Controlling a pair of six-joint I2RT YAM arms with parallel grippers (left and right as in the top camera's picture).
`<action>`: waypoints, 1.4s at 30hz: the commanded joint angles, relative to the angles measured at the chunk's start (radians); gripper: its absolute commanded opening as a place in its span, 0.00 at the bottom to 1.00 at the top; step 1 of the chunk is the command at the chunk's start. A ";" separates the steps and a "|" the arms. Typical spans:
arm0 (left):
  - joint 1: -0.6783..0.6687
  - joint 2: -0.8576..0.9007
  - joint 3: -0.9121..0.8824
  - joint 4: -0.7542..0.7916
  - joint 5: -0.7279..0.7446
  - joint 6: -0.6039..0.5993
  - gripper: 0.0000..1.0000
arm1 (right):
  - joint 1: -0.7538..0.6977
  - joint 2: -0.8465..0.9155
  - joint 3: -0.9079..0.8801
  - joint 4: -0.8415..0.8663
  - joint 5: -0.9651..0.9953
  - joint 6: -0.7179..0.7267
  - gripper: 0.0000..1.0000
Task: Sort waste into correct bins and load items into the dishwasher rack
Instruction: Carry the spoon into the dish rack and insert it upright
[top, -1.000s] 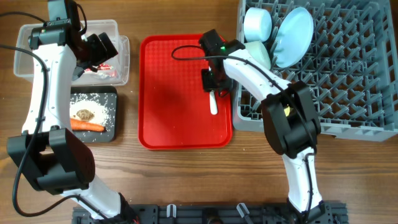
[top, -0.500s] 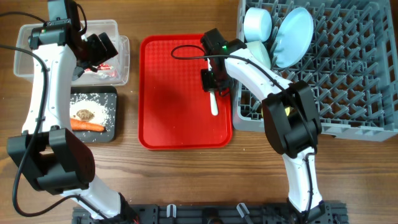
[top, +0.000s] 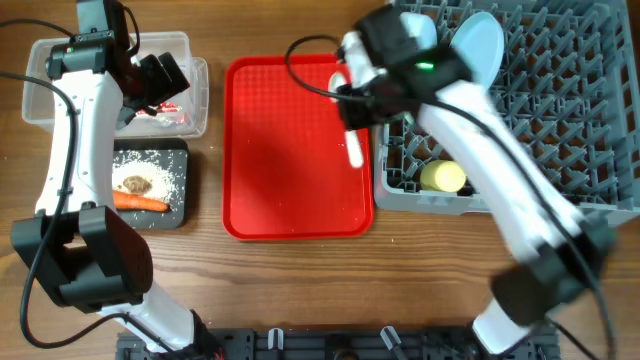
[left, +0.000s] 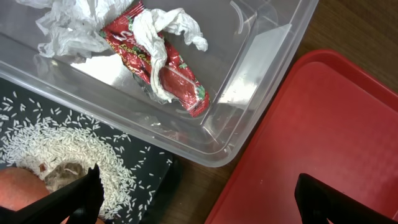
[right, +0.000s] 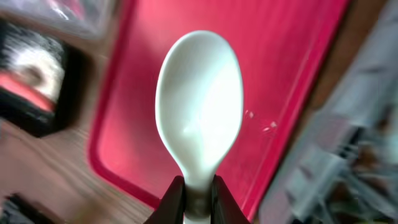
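My right gripper (top: 349, 100) is shut on the white spoon (top: 354, 150) and holds it in the air over the right edge of the red tray (top: 290, 150). In the right wrist view the spoon (right: 200, 106) sticks out, bowl end away, from the shut jaws (right: 198, 199). My left gripper (top: 160, 80) is open and empty over the clear tub (top: 60, 55), which holds the wrapper (left: 168, 62). The black tray (top: 180, 215) holds rice (left: 74, 149), the carrot (top: 140, 202) and the brown lump (top: 134, 184). The grey rack (top: 560, 120) holds the plate (top: 478, 40) and the yellow cup (top: 443, 177). The bowls are hidden behind my right arm.
The red tray lies between the bins and the rack, its surface bare. The rack's near wall (top: 400, 195) touches the tray's right edge. In the right wrist view the rack (right: 367, 124) is a blur on the right. Bare wooden table (top: 300, 290) runs along the front.
My right gripper has lifted the spoon off the red tray and risen toward the camera. The arm has swung, uncovering the yellow cup. The left arm has not moved.
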 joint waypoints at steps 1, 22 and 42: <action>0.004 -0.024 0.013 0.000 -0.013 0.008 1.00 | -0.098 -0.127 0.009 -0.109 0.246 0.120 0.04; 0.004 -0.024 0.013 0.000 -0.013 0.008 1.00 | -0.383 -0.141 -0.399 0.269 0.146 0.235 0.18; 0.004 -0.024 0.013 0.000 -0.013 0.008 1.00 | -0.084 -0.585 -0.397 0.217 -0.124 0.011 1.00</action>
